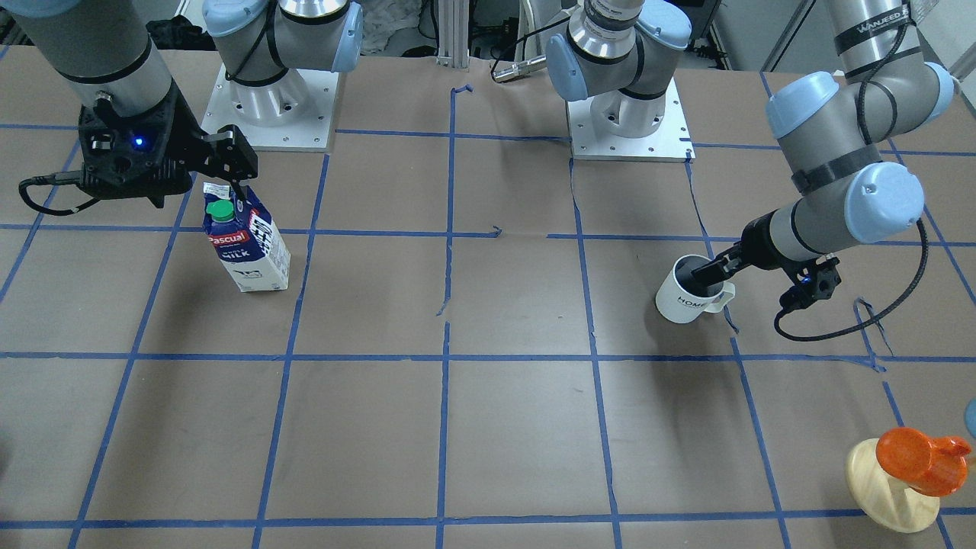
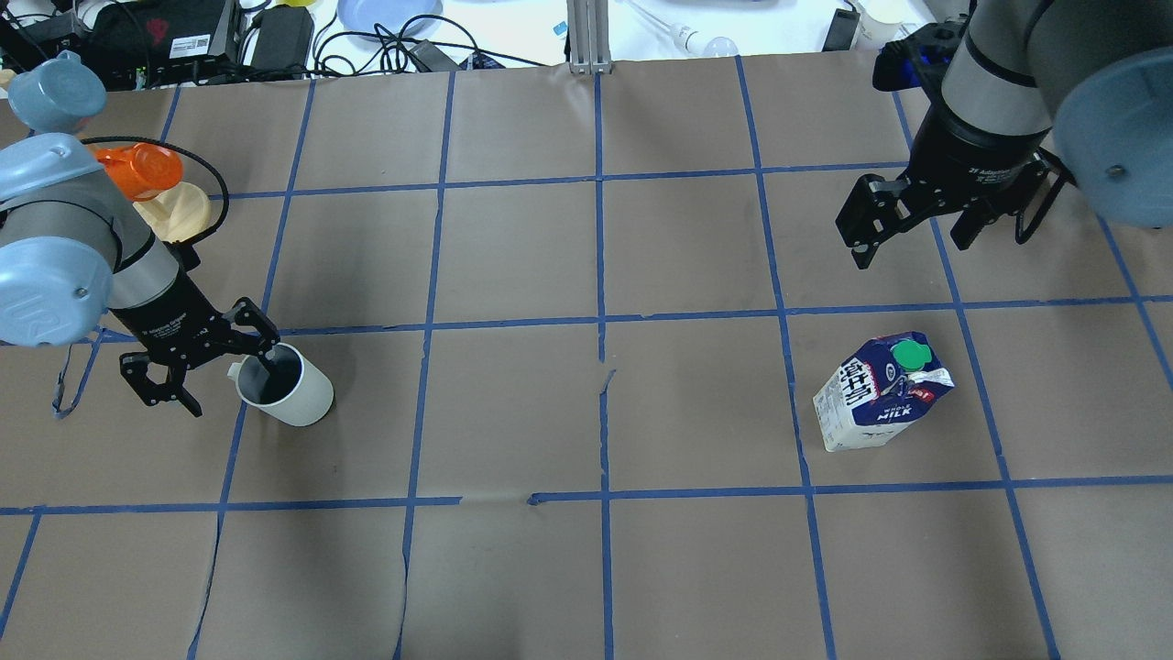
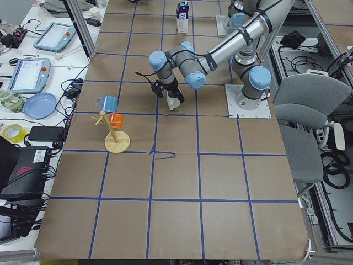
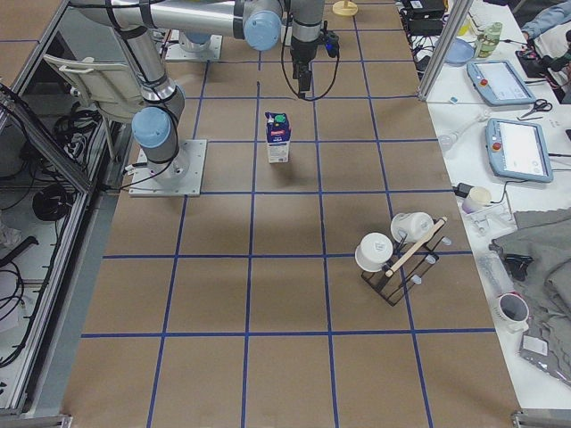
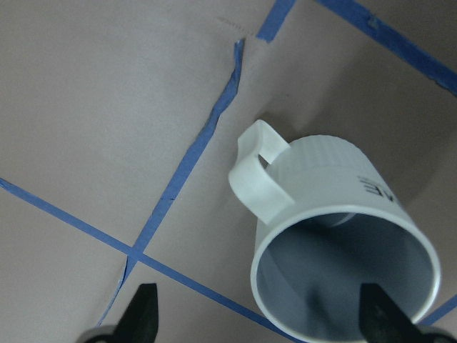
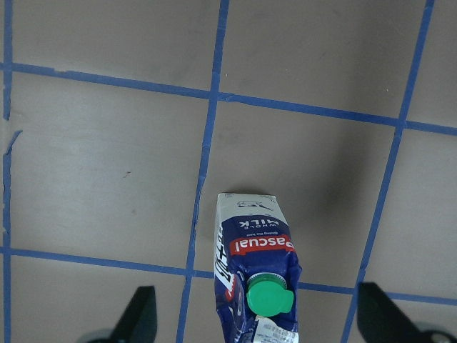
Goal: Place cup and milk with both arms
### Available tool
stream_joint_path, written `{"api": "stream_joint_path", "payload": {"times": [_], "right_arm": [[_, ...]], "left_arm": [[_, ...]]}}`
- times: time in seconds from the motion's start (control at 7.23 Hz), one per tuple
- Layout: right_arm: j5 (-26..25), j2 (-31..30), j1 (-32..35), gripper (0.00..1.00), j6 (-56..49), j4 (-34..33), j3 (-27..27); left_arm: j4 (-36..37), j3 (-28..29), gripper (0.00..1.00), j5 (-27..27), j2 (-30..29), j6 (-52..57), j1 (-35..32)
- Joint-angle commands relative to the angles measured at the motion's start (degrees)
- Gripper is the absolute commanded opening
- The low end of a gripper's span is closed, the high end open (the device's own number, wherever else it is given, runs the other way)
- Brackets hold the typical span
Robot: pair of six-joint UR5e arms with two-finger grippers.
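Left gripper (image 2: 232, 385) spread, straddling handle-side wall of cup (image 2: 307, 403), overhead view's left. Right gripper (image 2: 911, 255) spread, above upright milk (image 2: 875, 403).

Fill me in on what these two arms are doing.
Neither item is gripped yet. The left gripper is open at the white mug, with one finger inside the rim and the other outside, on the handle side. The right gripper hangs open above the Pascual milk carton without touching it. Mug and carton both stand on the paper-covered table, far apart.
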Motion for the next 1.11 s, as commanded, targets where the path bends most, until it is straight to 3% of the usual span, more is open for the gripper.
{"api": "stream_joint_path", "payload": {"times": [0.0, 0.14, 0.28, 0.41, 0.97], "right_arm": [[0.39, -0.4, 0.21, 1.0, 2.57, -0.09, -0.08], [0.74, -0.41, 0.13, 1.0, 2.85, -0.18, -0.08], [0.92, -0.41, 0.3, 1.0, 3.03, -1.05, -0.43], [0.92, -0.49, 0.39, 1.0, 4.16, -1.06, -0.86], [1.1, -0.76, 0.83, 1.0, 12.08, -1.49, -2.18]], "left_arm": [[3.29, -1.98, 1.0, -0.64, -1.18, -0.14, 0.37], [5.14, -2.08, 0.88, -0.81, -1.7, 0.38, 0.37], [5.33, -1.99, 0.36, -0.82, -2.05, -0.05, 0.37], [5.51, -2.25, 0.0, -0.99, -2.06, 0.64, 0.46], [4.72, -1.12, 0.0, -0.99, -1.27, -0.75, 0.28]]}}
